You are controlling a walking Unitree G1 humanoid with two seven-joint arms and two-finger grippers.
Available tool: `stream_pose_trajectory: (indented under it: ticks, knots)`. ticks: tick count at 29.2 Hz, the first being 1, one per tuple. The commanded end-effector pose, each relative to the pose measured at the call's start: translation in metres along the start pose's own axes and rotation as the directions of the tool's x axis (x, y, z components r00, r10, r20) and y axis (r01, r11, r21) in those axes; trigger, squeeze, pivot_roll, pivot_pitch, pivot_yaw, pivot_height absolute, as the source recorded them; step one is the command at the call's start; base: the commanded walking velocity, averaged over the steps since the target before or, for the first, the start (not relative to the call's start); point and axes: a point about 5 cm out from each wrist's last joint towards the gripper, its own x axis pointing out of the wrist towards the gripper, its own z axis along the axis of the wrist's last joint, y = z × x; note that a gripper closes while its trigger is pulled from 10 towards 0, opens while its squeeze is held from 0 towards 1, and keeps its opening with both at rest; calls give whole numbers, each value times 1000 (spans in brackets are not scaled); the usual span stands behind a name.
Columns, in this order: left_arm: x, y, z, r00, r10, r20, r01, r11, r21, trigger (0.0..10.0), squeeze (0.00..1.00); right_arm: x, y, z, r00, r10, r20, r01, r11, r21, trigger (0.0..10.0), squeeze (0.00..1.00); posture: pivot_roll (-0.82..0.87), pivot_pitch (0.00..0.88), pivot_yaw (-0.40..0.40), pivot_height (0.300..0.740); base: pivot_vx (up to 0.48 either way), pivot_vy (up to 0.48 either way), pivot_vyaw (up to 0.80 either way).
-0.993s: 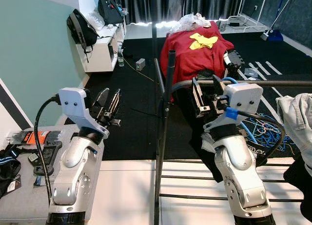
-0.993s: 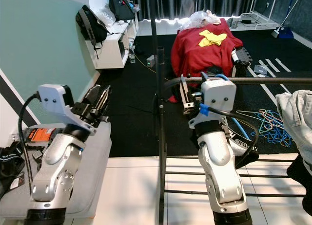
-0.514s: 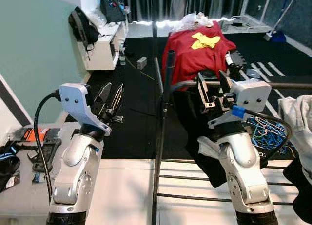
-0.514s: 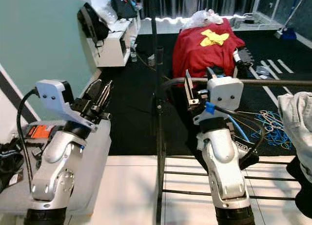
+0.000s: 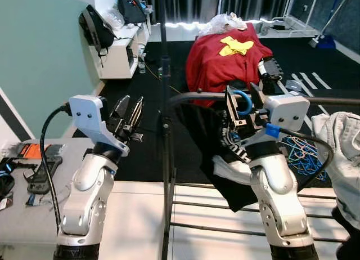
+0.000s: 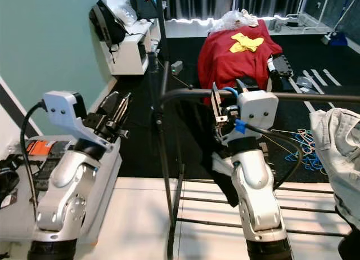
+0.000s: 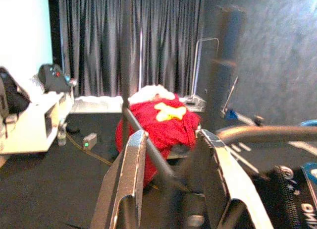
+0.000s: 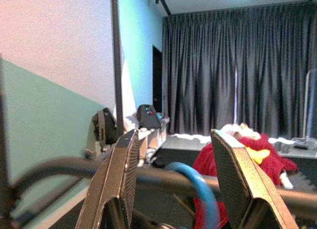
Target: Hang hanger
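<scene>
Since the earlier frames the rack's upright post now sits further toward the robot's left in the head views, and the blue hanger hook now shows clearly looped over the rail between the right gripper's fingers. At far left a grey bench carries an orange-labelled item and dark gear; its writing is too small to read. Left gripper is raised beside the post, fingers a little apart and holding nothing; through its wrist view the post stands blurred between the two fingers. White shelf unit against the teal wall holds black bags. Horizontal black rail curves off the post and runs to the right. Right gripper is up at this rail, fingers wide apart on either side of the blue hook, not clamped on it; the wrist view shows the hook arching over the rail between the fingers. A dark garment hangs below the gripper. Behind lies a red cloth with a yellow patch. Blue hangers lie tangled on the dark floor. Pale denim garment hangs at far right. No legible brand seen.
</scene>
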Motion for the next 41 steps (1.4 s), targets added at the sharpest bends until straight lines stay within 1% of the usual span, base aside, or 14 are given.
stream_pose_trajectory:
  ticks: [1,20,32,39,41]
  knots:
    - [1,-2,2,1000,-8,0,8,1000,15,10000,0,0,-2,1,1000,-9,9,9,1000,0,10000,0,-108,46,22,740,0,-337,0]
    - [0,-4,1,1000,-23,-9,23,1000,14,10000,0,-1,-1,1,1000,1,14,-1,1000,5,10000,0,-113,35,20,740,0,-333,0]
    - [0,-7,-1,999,-35,-28,35,999,12,10000,0,-1,-3,0,1000,-3,10,3,1000,-2,10000,0,-119,55,30,740,0,-334,0]
    - [1,-9,-2,999,-42,-28,42,999,2,10000,0,0,-6,0,1000,-10,4,10,1000,-9,10000,0,-131,52,29,740,0,-331,0]
    - [3,-10,-3,999,-40,-25,40,999,-6,10000,0,2,-7,1,1000,-5,8,5,1000,-17,10000,0,-157,62,30,740,0,-319,0]
